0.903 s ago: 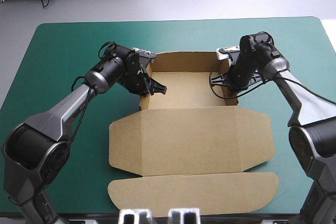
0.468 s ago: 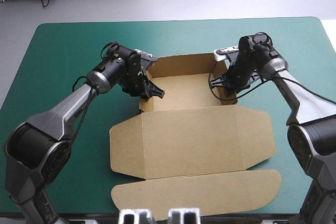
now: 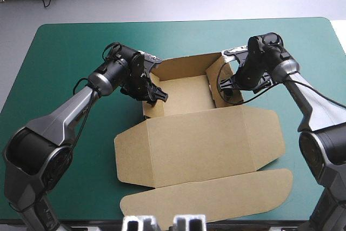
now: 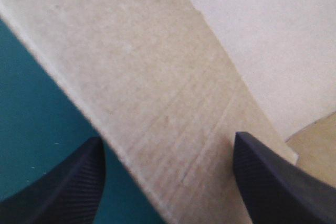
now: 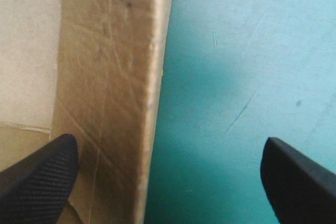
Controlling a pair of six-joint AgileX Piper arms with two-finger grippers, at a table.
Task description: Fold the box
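The brown box (image 3: 205,144) lies mid-table as an open tray with its lid flat toward the near edge. The tray's back wall (image 3: 186,66) and both side walls stand raised. My left gripper (image 3: 153,94) is at the left side wall (image 4: 157,93), open, with that wall standing loose between its fingers (image 4: 68,182). My right gripper (image 3: 230,86) is at the right side wall (image 3: 215,82), also open. In the right wrist view that wall (image 5: 110,77) stands just inside one finger (image 5: 37,177), with teal-green cover across the rest of the gap.
The lid's curved front flap (image 3: 216,198) reaches close to the table's near edge. Bare teal-green cover (image 3: 65,52) lies to the left, to the right and beyond the tray.
Both grippers have opened and let go of the side walls they pinched earlier. The box has turned a little, its lid swinging right, and the right side wall now leans inward.
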